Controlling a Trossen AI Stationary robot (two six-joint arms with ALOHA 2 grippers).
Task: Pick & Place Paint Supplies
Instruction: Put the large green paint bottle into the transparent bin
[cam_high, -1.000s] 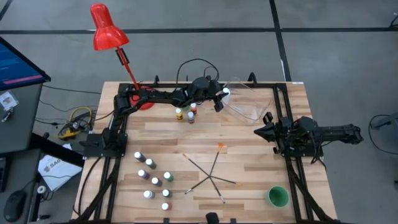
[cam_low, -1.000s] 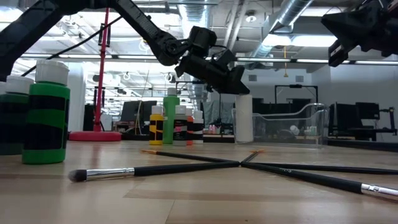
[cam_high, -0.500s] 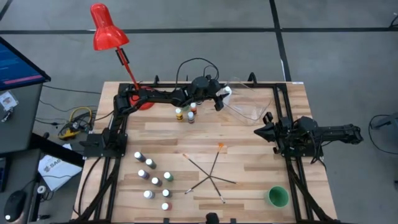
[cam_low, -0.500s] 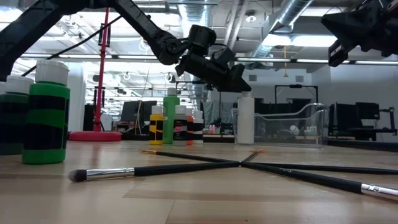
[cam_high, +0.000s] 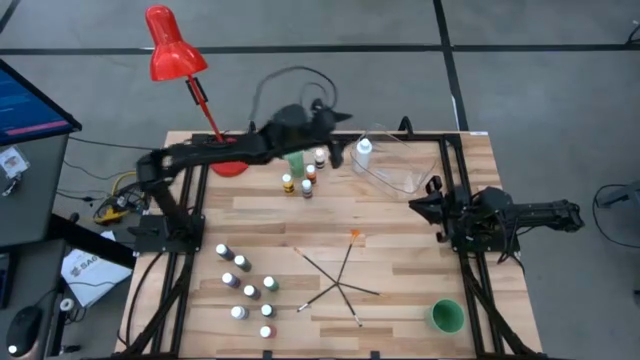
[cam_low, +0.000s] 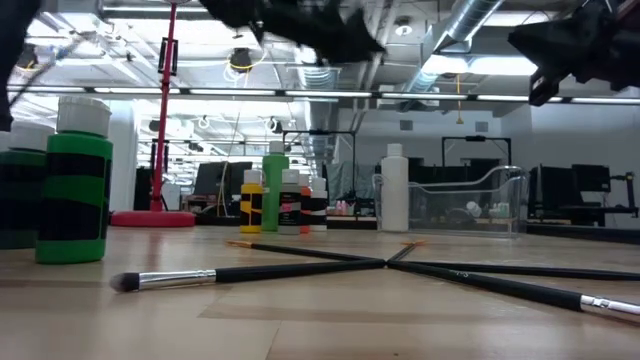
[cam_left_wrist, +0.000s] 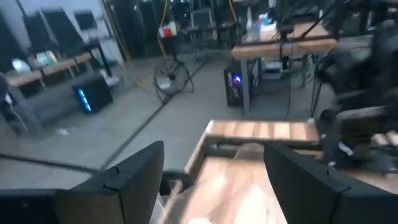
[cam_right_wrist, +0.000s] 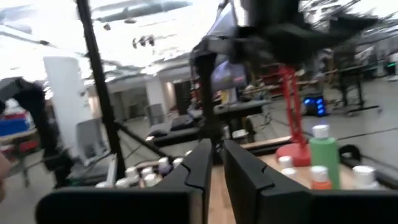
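The white bottle (cam_high: 363, 152) stands upright inside the clear plastic tub (cam_high: 400, 168) at the far edge of the table (cam_high: 400, 250). The left gripper (cam_high: 335, 118) hangs above the table just beside the tub, fingers spread wide and empty. The green bottle (cam_high: 295, 163) and four small bottles (cam_high: 305, 180) stand near the tub. Crossed paintbrushes (cam_high: 340, 275) lie well away from it. The right gripper (cam_high: 418, 205) waits just beside the tub, fingers nearly together.
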